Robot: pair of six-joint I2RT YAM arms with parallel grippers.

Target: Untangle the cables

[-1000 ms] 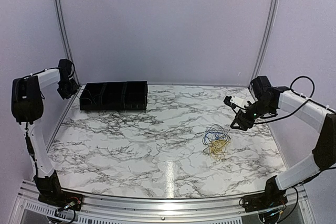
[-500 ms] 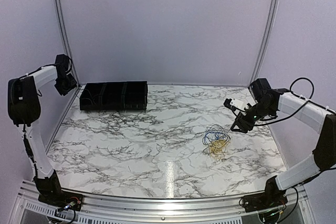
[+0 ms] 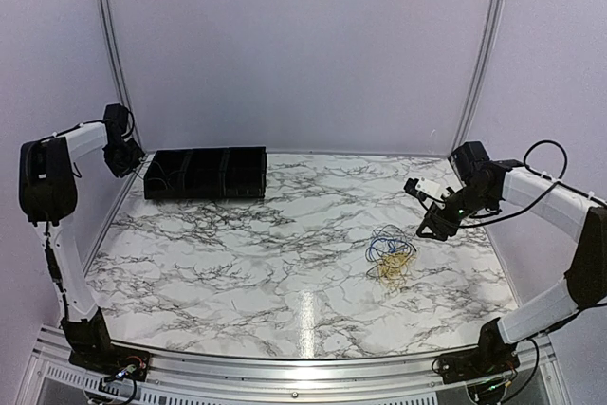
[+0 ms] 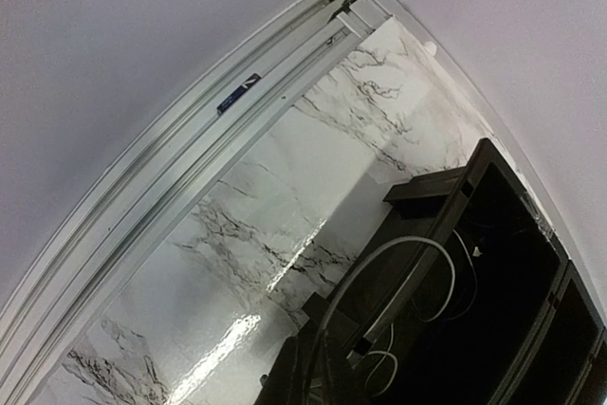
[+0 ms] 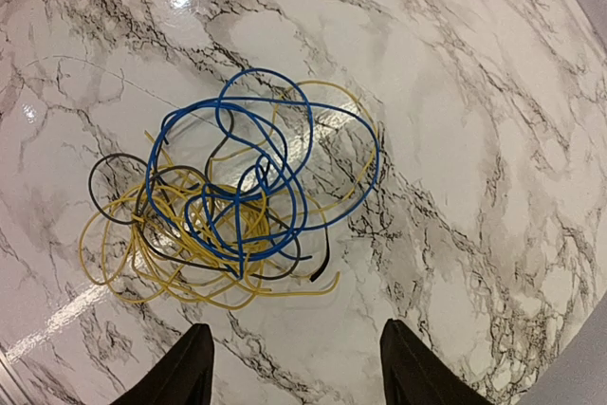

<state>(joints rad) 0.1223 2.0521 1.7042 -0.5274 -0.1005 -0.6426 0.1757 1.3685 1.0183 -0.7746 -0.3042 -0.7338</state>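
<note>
The cables [image 5: 237,206], blue, yellow and black, lie tangled on the tabletop [image 3: 237,234], right of centre. The right tool [image 5: 296,334] hangs near above them, spread wide and empty. The left tool [image 3: 121,151] is at the far left by the tray [image 3: 204,174], where a pale cable [image 4: 422,267] lies; it is nearly closed.

Left arm [image 3: 83,140]: white tubular links, bulky black joint housings, black base block [image 3: 90,340].
Right arm [image 3: 550,198]: matching white links and black joints, with a thin black cord [image 3: 547,144] looped over the forearm.
Right gripper [image 5: 296,372]: two matte black, tapered fingers [image 5: 190,369].
</note>
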